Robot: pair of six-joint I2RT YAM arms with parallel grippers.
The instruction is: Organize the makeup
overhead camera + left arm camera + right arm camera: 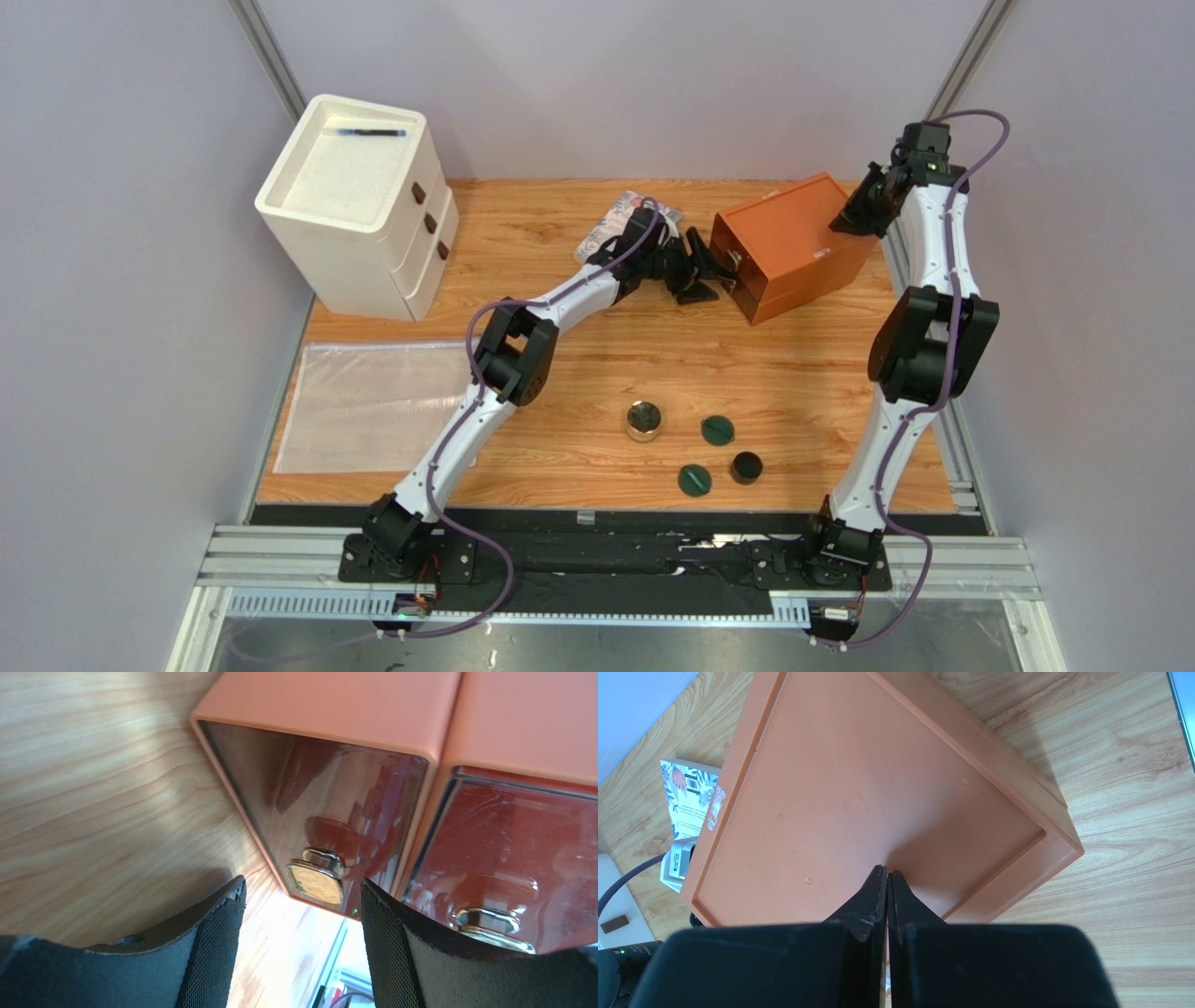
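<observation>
Top external: compact (645, 420) far from gripper (713, 275)

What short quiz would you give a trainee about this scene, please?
1. True or false: the right gripper is shut, its tips over the top of the orange drawer box.
2. The left gripper, facing a drawer knob, is: A) open; B) shut on the knob; C) out of view.
3. How many dark-green discs lie on the wooden table?
Key: 1 true; 2 A; 3 two.
</observation>
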